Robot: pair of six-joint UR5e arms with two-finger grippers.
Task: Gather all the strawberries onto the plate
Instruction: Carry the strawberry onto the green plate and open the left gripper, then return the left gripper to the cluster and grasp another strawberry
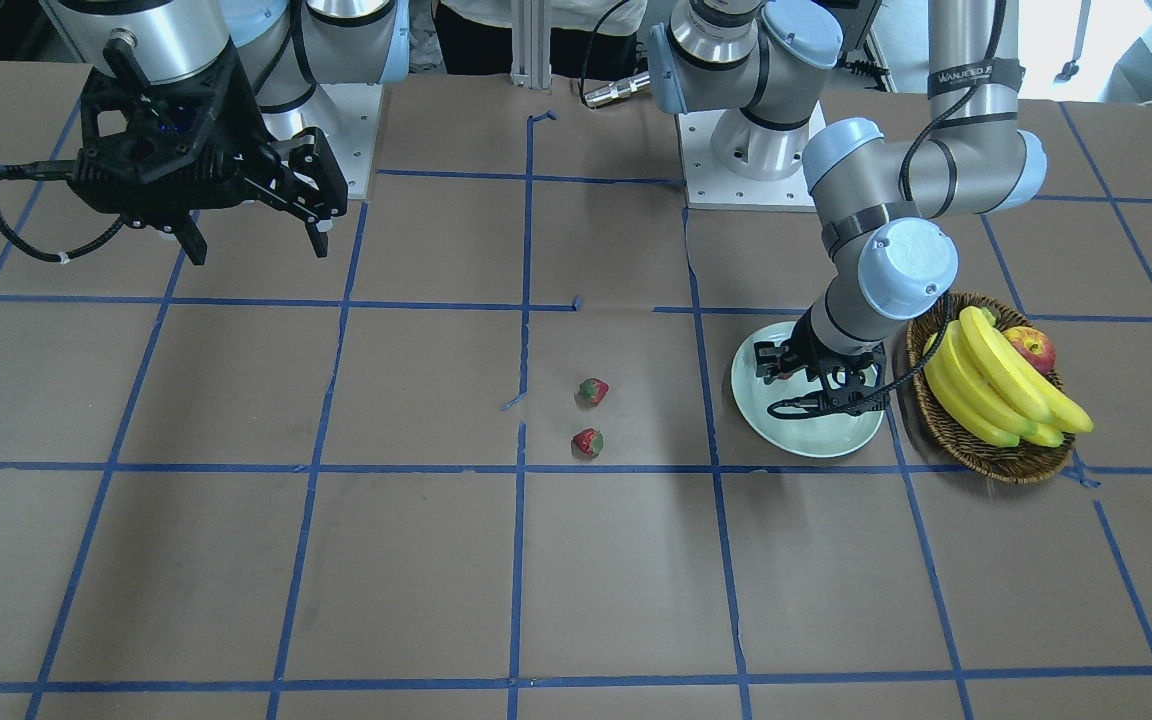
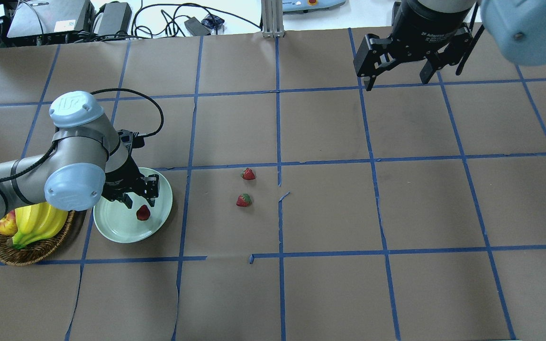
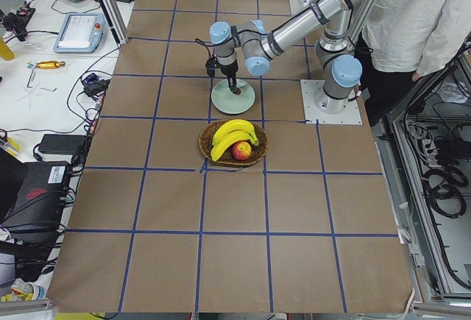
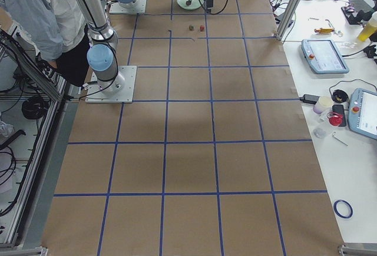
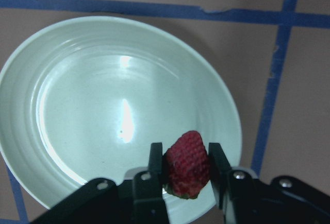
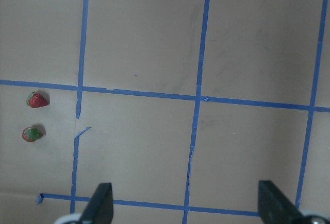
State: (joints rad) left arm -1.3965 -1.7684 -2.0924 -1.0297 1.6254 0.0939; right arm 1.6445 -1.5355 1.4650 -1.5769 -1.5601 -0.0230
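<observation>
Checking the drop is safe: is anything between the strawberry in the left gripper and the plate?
Nothing visible. The left gripper holds the strawberry over the plate, above its bare surface near the rim.

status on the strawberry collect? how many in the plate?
Done: nothing released into the plate yet. In hand: the left hand is shut on one strawberry, over the plate. Left: the far strawberry and the near strawberry lie on the table near its middle. The right hand is open, raised and empty.
</observation>
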